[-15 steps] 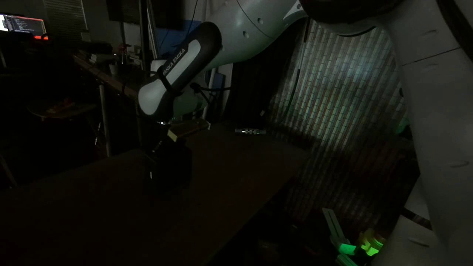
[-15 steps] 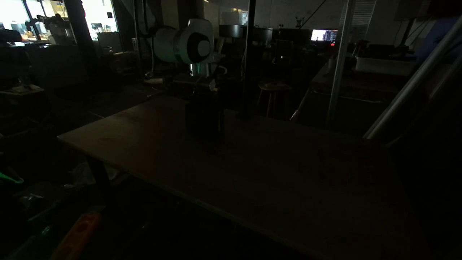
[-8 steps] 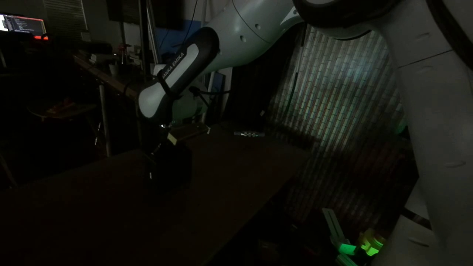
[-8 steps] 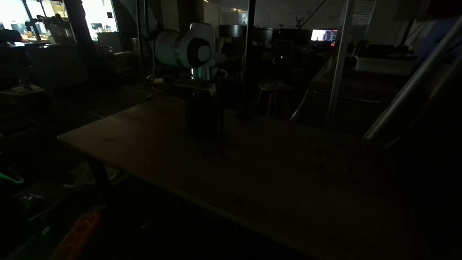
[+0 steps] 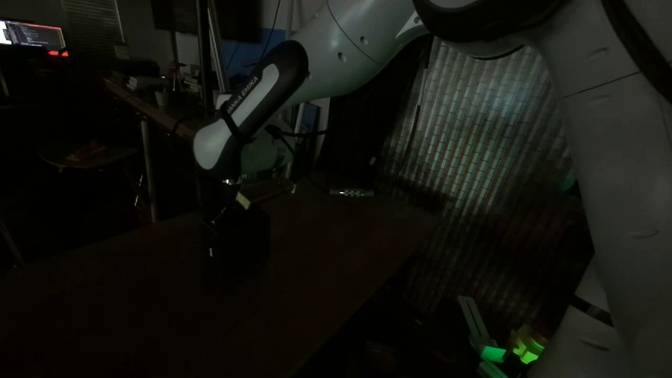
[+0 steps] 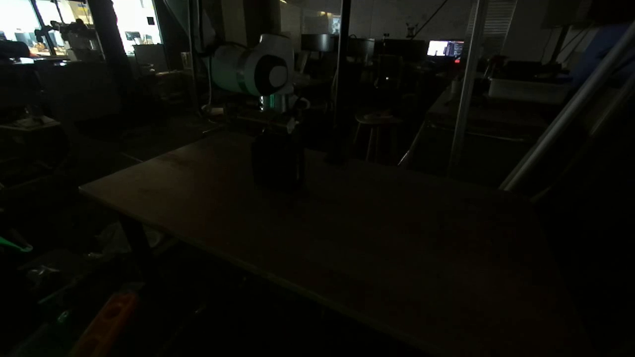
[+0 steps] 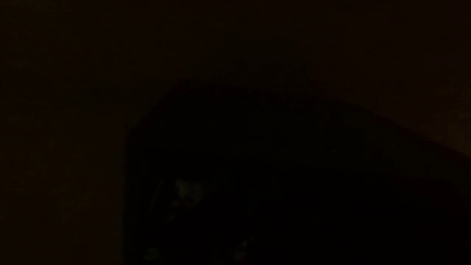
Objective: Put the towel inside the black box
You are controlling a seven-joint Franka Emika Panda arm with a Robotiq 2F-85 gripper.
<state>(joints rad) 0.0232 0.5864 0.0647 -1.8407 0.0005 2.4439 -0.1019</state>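
A lit screen [image 5: 34, 37] stands at the far left of an exterior view, then, lower down, a stool [image 5: 121, 153] bearing a reddish thing [image 5: 93, 147]. Right of them runs a bench [image 5: 149, 111] with a pale cup [image 5: 161, 98] on it. Next the gripper [image 5: 220, 212] points down at the top of the black box [image 5: 239, 241]. Their boundary is lost in the dark, so I cannot tell whether they touch. Nor can I tell how far apart the jaws stand or whether they have hold of anything. A bar [image 5: 270, 189] with a pale end sits just right of the gripper. In both exterior views the box stands upright on the table [image 5: 325, 247]. The arm [image 5: 346, 58] slopes down to the gripper from the upper right, a corrugated backdrop [image 5: 472, 131] behind it; low on the right, a yellow-green thing [image 5: 527, 349] glows.

In an exterior view an orange thing [image 6: 108, 320] shows at lower left, and a pale bin [image 6: 526, 91] in the background at right.

In the wrist view the table runs down the left. Right of it spreads the box's dark shape, with pale patches [image 7: 190, 189] inside its outline at lower left: perhaps the towel, though it is too dim to be sure.
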